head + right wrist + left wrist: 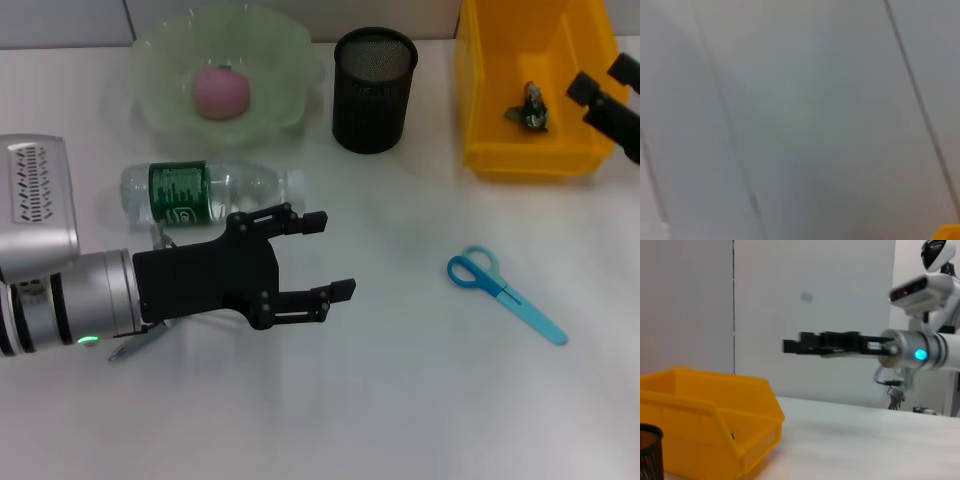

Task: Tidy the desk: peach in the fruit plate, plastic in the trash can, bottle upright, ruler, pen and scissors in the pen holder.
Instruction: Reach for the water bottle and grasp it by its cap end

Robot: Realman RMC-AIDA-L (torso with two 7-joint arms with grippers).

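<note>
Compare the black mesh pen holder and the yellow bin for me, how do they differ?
The pen holder is a round, black mesh cup; the yellow bin is a boxy, solid-walled tray. The pen holder looks empty, while the yellow bin holds a small dark scrap. The pen holder is narrower than the yellow bin. Both stand open-topped at the desk's far side.

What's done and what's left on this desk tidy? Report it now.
Done: peach sits in the fruit plate; plastic scrap lies in the yellow bin. In hand: nothing; left gripper hangs open beside the lying bottle, right gripper is above the bin. Left: bottle upright, scissors into the empty-looking pen holder.
</note>
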